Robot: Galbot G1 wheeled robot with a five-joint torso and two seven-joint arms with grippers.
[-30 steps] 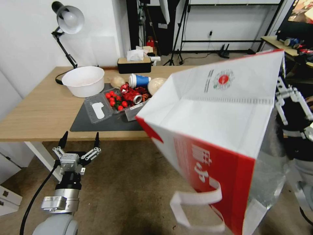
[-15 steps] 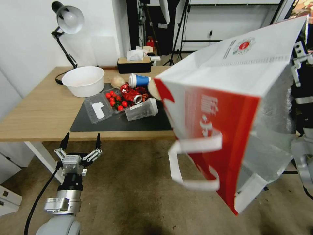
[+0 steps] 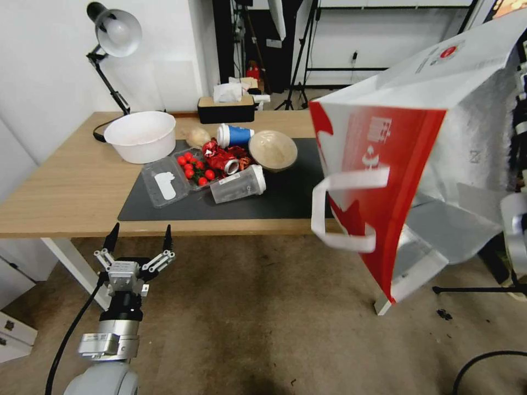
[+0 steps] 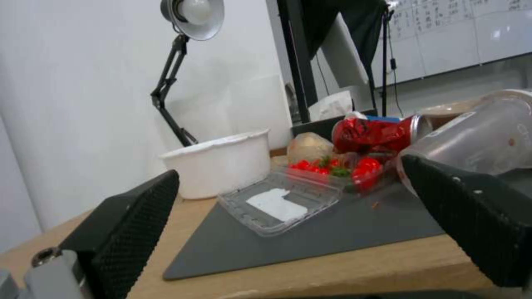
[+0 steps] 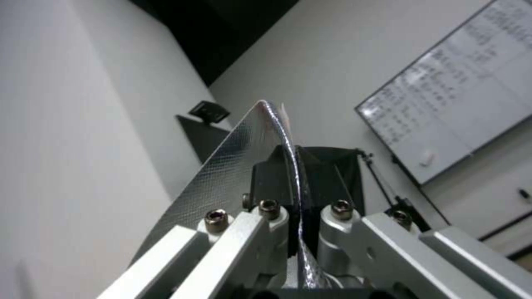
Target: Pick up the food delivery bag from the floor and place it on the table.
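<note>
The food delivery bag (image 3: 384, 175) hangs tilted in the air at the right, above the table's right end, red face toward me. Its white side with the round logo (image 3: 447, 52) is up, the silver lining (image 3: 477, 137) shows, and a white strap (image 3: 343, 211) dangles. My right gripper (image 5: 294, 182) is shut on the bag's foil edge (image 5: 244, 153); it is out of the head view, past the right edge. Low before the table's (image 3: 66, 186) front edge, over the floor (image 3: 247, 318), my left gripper (image 3: 139, 237) is open and holds nothing; its black pads (image 4: 133, 224) frame the tabletop.
On the dark mat (image 3: 285, 197) lie a tomato clamshell (image 3: 186, 170), a crushed red can (image 3: 222, 159), a clear cup (image 3: 239, 184), a blue cup (image 3: 233, 134) and a lidded bowl (image 3: 273, 149). A white bowl (image 3: 141, 136), lamp (image 3: 112, 33) and tissue box (image 3: 226, 109) stand behind.
The bag has swung up and to the right, uncovering the lidded bowl and the mat's right half. The left gripper has barely moved.
</note>
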